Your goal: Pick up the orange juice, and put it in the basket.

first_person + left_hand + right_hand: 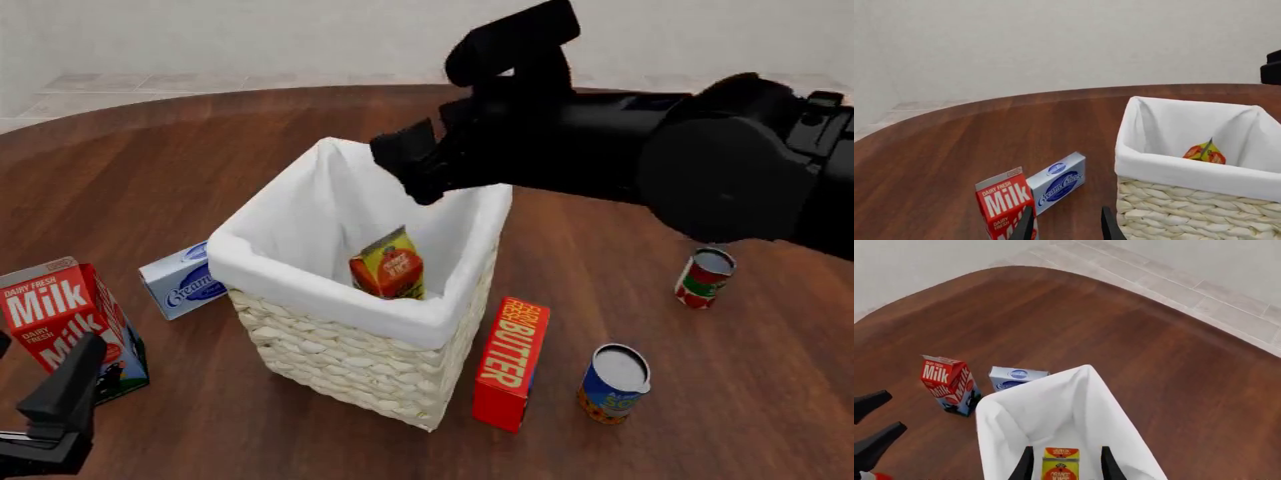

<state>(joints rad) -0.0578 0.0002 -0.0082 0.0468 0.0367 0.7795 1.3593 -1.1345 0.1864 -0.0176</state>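
At the middle of the round, dark wood-grain table [641, 440] stands the basket [360, 365], a tall square box of cream woven wicker with a smooth white cloth liner folded over its rim. Inside it, down against the liner, sits the orange juice [388, 265], a small gable-top carton, orange-yellow with a red panel, tilted slightly. The right gripper [424, 172], matte black and angular, hangs above the basket's far rim at about twelve o'clock from the carton; in the right wrist view its two fingers [1025, 466] stand apart on either side of the carton below them, not touching it, with nothing between them.

At nine o'clock from the basket, low and flat, lies a pale blue cream cheese box [183, 280], and at eight o'clock stands a red-and-white milk carton [67, 325], upright and gable-topped. The left gripper [54, 420] rests near the table's edge just beside the milk; its slim dark fingers [1025, 226] are spread narrowly and empty.

Just beside the basket at four o'clock stands a flat red butter box [511, 362] on its long edge. Two glossy cylindrical tins lie further right: one blue and orange [613, 384], one red and green [703, 277].
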